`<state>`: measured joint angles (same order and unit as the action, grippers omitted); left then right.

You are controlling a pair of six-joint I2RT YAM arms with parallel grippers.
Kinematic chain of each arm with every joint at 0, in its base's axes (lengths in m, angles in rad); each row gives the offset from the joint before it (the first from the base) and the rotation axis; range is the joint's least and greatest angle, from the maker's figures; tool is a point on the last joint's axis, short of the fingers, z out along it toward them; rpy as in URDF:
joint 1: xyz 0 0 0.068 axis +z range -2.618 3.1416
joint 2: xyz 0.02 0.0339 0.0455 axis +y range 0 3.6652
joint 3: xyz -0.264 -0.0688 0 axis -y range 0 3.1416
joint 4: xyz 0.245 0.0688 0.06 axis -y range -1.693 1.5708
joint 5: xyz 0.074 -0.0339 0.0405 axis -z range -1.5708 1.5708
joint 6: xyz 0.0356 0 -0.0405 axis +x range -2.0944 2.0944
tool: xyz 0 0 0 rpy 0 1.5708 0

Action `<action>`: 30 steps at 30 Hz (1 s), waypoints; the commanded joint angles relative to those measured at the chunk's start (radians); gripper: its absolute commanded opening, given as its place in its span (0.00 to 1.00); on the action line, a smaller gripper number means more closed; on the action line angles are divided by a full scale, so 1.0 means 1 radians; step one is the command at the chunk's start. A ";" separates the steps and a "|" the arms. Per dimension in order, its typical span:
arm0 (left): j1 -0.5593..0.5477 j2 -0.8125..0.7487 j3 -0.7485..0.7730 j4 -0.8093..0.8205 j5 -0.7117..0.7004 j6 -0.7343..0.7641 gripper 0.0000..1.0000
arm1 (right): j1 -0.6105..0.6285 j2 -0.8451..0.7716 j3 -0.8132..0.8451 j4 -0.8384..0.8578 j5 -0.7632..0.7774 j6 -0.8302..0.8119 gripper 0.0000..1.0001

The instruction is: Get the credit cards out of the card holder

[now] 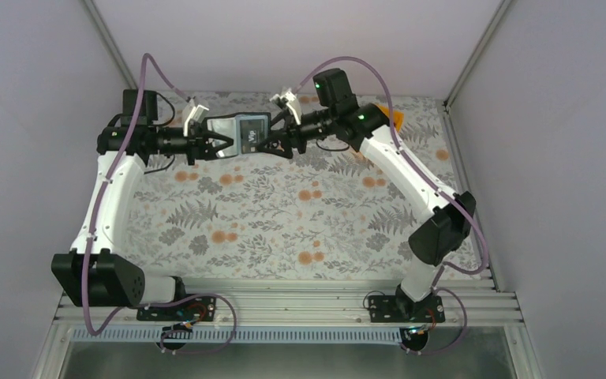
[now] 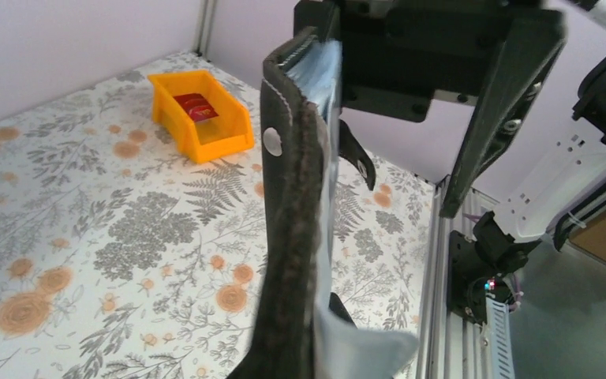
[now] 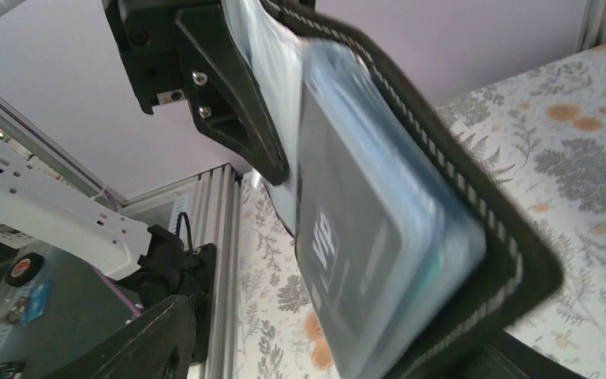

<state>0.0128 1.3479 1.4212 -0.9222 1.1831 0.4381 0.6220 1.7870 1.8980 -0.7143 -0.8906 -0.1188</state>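
- Judging by how things lie, the task is barely begun: no card shows loose on the floral-print table, and the small black folding card holder hangs in the air over its far side.
- The left gripper is clamped on the holder's left edge. The right gripper has its jaws spread around the other edge (not pinching it, as far as the left wrist view shows).
- Inside the holder's bluish clear plastic sleeves sits a black card with white marks; the other credit cards cannot be made out.
- The orange plastic bin holds one red card.
- Every card still in the holder is left to pull out.
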 commanded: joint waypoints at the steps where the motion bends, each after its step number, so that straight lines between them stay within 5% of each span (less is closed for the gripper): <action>1: -0.002 -0.002 0.004 -0.041 0.122 0.085 0.02 | -0.040 -0.045 -0.106 0.110 -0.076 -0.043 0.74; 10: -0.002 0.051 0.053 -0.189 0.197 0.273 0.02 | -0.067 -0.027 -0.173 0.122 -0.216 -0.139 0.66; 19: -0.004 0.054 0.067 -0.323 0.247 0.458 0.02 | -0.077 0.007 -0.152 0.145 -0.267 -0.177 0.71; 25: -0.011 0.055 0.072 -0.343 0.247 0.482 0.02 | -0.088 0.015 -0.145 0.153 -0.259 -0.202 0.94; 30: -0.027 0.051 0.093 -0.354 0.243 0.492 0.02 | -0.086 0.029 -0.104 0.141 -0.266 -0.181 0.99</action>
<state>-0.0006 1.4033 1.4757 -1.2659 1.3659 0.8581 0.5419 1.8050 1.7565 -0.5861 -1.1374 -0.2993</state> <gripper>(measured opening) 0.049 0.953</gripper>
